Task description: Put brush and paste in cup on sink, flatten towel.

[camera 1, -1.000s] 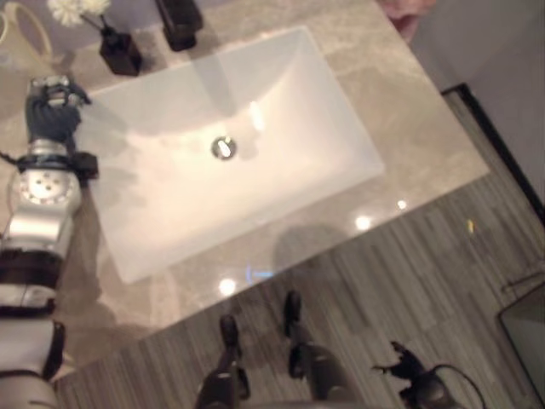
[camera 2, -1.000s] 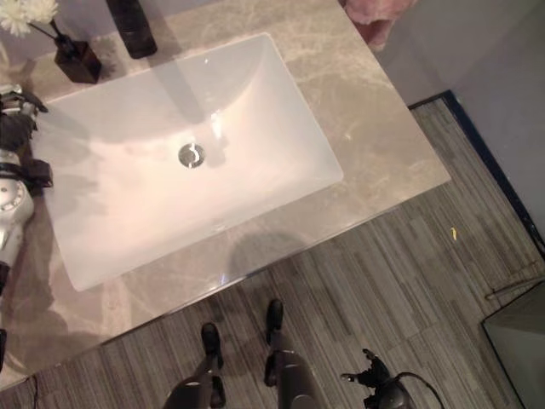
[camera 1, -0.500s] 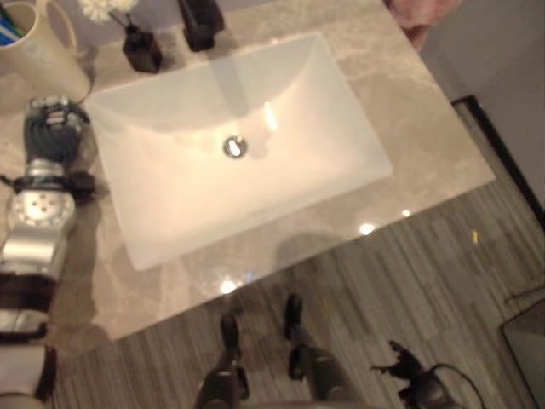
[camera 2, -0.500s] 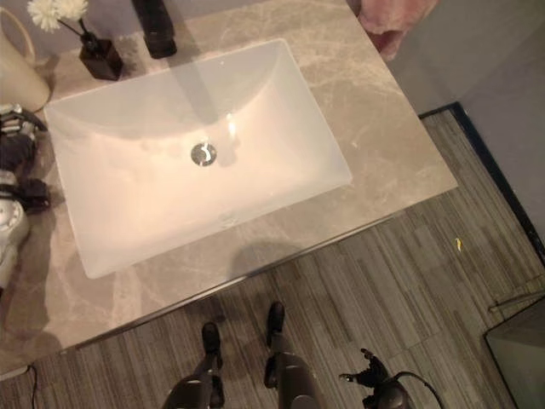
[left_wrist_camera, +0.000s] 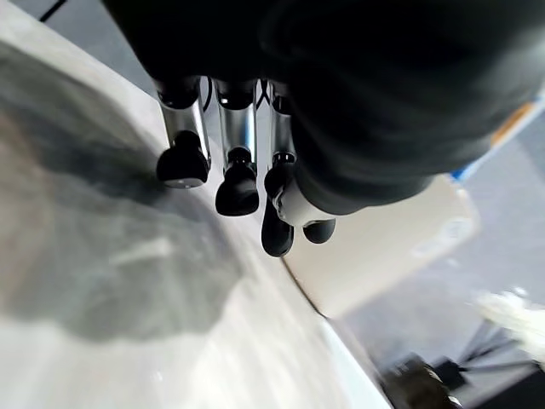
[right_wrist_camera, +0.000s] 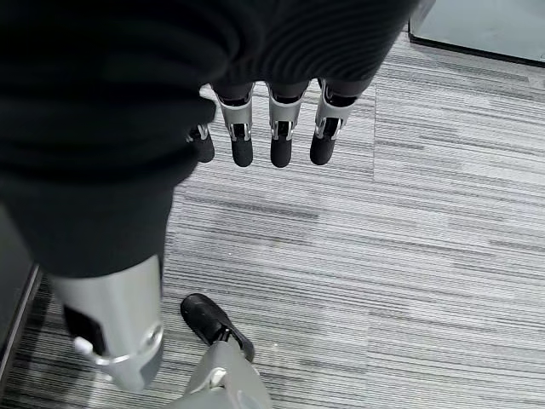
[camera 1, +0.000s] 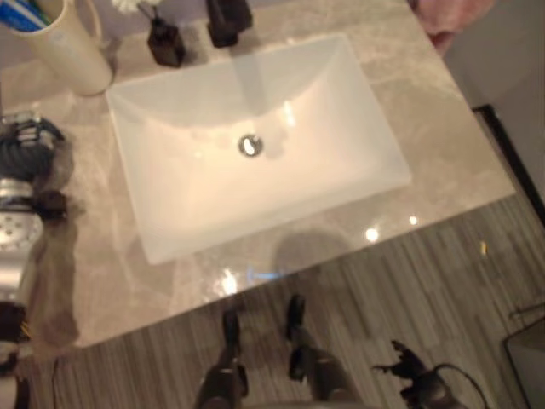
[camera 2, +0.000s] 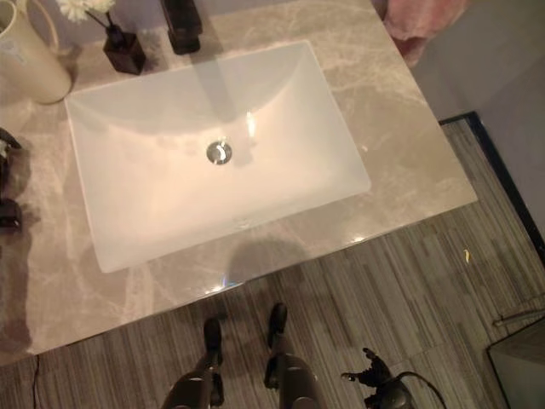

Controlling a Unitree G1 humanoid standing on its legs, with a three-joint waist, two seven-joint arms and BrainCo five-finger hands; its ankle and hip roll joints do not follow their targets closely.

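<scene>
A cream cup (camera 1: 70, 53) stands on the counter at the sink's far left corner, with blue items (camera 1: 25, 13) sticking out of its top. Which is brush and which is paste I cannot tell. My left hand (camera 1: 30, 143) hovers over the counter a little nearer than the cup, its fingers (left_wrist_camera: 237, 189) relaxed and holding nothing; the cup (left_wrist_camera: 400, 243) stands just past them. A pink towel (camera 2: 421, 21) lies bunched at the counter's far right corner. Low at my side over the floor hangs my right hand (camera 1: 407, 368), its fingers (right_wrist_camera: 281, 146) loose and empty.
A white rectangular basin (camera 2: 281, 183) fills the middle of the marble counter (camera 2: 400, 162). A black faucet (camera 2: 181, 25) and a small black vase of white flowers (camera 2: 125, 51) stand behind it. Grey striped floor lies in front.
The camera has shifted, bringing the cup and more of the towel into view. My left hand has drawn back from the cup toward me. The right hand hangs as before.
</scene>
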